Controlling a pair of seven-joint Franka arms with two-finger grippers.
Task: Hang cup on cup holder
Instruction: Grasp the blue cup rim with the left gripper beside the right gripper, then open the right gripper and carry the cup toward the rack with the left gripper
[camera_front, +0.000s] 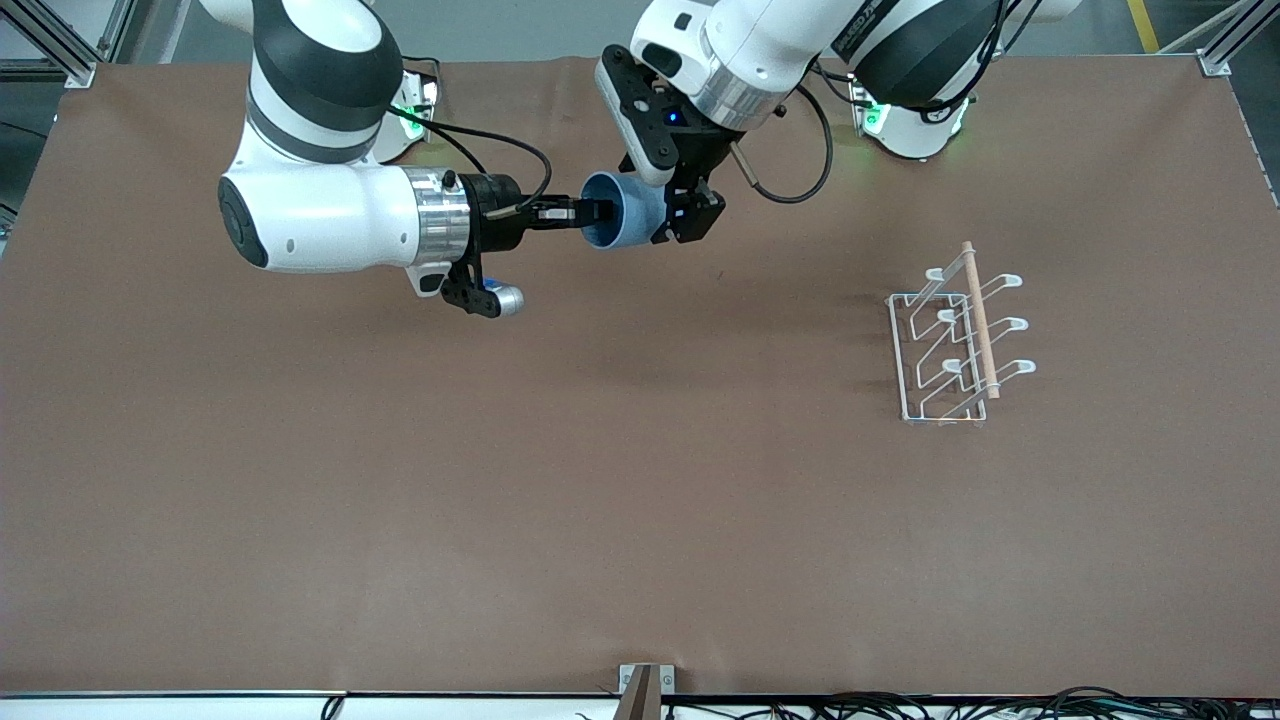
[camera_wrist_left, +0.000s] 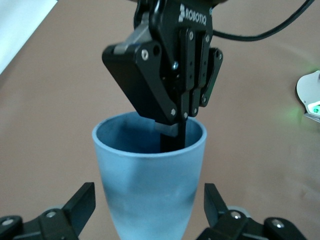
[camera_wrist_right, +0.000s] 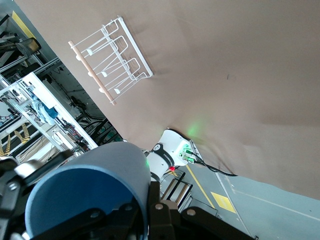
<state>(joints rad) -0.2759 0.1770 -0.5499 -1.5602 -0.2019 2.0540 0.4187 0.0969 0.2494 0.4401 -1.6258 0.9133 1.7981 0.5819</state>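
The light-blue cup (camera_front: 612, 212) is held in the air on its side over the table's part near the arms' bases. My right gripper (camera_front: 598, 212) is shut on the cup's rim wall, one finger inside and one outside; the right wrist view shows the cup (camera_wrist_right: 85, 192) and this gripper (camera_wrist_right: 150, 212). My left gripper (camera_front: 686, 214) is open around the cup's body; in the left wrist view its fingers (camera_wrist_left: 82, 205) stand apart from the cup (camera_wrist_left: 150, 170) on both sides. The white wire cup holder (camera_front: 948, 345) with its wooden rod (camera_front: 980, 320) stands toward the left arm's end, and shows in the right wrist view (camera_wrist_right: 112, 55).
The arms' bases with green lights stand at the table's edge: the left arm's (camera_front: 905, 125) and the right arm's (camera_front: 410, 110). A metal bracket (camera_front: 645, 690) sits at the edge nearest the front camera. Brown tabletop (camera_front: 600, 480) lies between cup and rack.
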